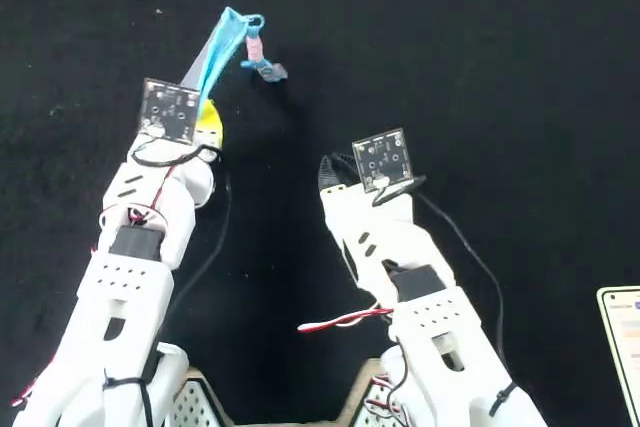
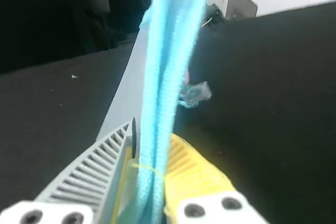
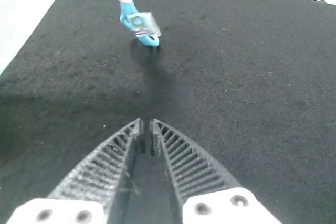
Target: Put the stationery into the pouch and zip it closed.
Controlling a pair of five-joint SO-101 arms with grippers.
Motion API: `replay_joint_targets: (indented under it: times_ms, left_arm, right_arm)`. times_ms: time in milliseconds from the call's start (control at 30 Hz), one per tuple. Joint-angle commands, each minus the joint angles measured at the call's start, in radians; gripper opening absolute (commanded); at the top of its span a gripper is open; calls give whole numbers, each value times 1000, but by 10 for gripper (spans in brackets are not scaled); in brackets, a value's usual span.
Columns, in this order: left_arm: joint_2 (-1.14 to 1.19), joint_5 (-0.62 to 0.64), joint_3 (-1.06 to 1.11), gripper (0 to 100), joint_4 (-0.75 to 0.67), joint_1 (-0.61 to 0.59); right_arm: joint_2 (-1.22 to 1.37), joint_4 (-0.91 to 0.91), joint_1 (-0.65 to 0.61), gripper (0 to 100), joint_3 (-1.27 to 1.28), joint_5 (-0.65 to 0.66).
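Observation:
The pouch, grey with a light-blue zip edge, is held up off the black table at the back left, standing on edge. My left gripper is shut on its lower end; in the left wrist view the blue edge runs up from between the grey and yellow fingers. A pink-and-blue zip charm with a small grey tag hangs from the pouch's top. My right gripper is shut on nothing, low over the table, pointing at the charm from a distance. No loose stationery shows.
A white printed card lies at the table's right edge. The black cloth stretches wide to the right and behind the arms. A red-and-white cable trails beside the right arm's base.

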Motion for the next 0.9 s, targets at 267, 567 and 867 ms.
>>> replay_joint_targets:
  times_ms: [267, 567, 867]
  left_arm:
    - [3, 267, 139, 180, -9, 82]
    - [3, 226, 176, 183, -5, 174]
    - [-11, 189, 140, 181, 15, 127]
  right_arm:
    - [-1, -26, -15, 20, -8, 12]
    - [-1, -26, -15, 20, -8, 12]
    - [-1, -26, -15, 21, -8, 12]
